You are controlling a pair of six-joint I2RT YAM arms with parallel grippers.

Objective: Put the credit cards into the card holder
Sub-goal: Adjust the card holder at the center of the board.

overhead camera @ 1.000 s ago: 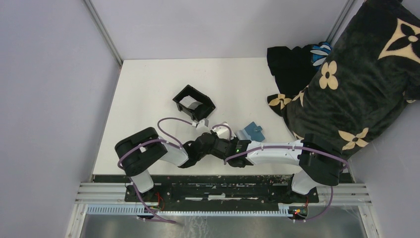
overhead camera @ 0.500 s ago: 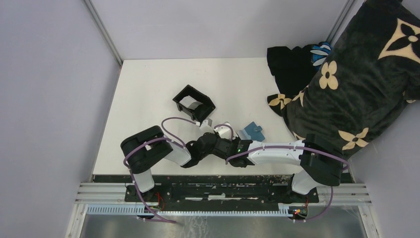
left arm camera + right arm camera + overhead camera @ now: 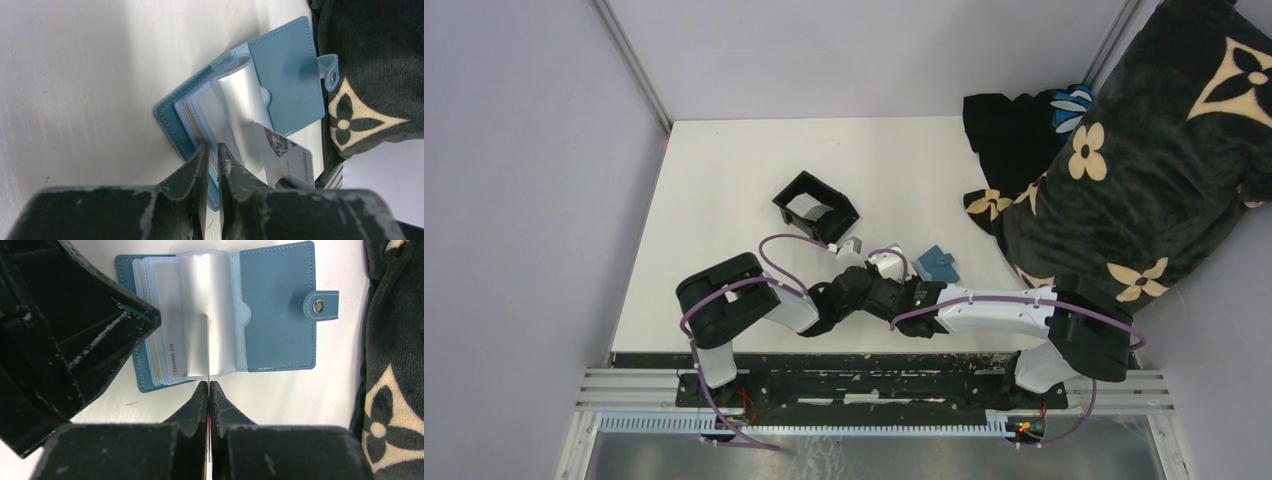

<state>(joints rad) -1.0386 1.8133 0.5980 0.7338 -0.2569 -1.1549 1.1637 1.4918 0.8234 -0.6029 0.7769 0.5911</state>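
Note:
The teal card holder [image 3: 277, 305] lies open on the white table, with its clear sleeves fanned out and its snap tab pointing right. In the top view the card holder [image 3: 939, 263] sits just past where the two arms meet. My right gripper [image 3: 208, 384] is shut on a credit card [image 3: 289, 156], which the right wrist view shows edge-on. The card's far end rests against an arched clear sleeve [image 3: 207, 300]; whether it is inside I cannot tell. My left gripper [image 3: 211, 147] is nearly closed on the holder's left-hand sleeves and cover. Another card [image 3: 172, 352] sits in a left sleeve.
A black open-topped box [image 3: 816, 207] stands behind and to the left of the arms. A dark blanket with cream flowers [image 3: 1144, 150] covers the table's right side, and its edge lies close to the holder's tab [image 3: 320, 305].
Both arms have shifted a little to the right and forward, towards the holder. The left jaws have narrowed slightly. The right gripper still holds its card.

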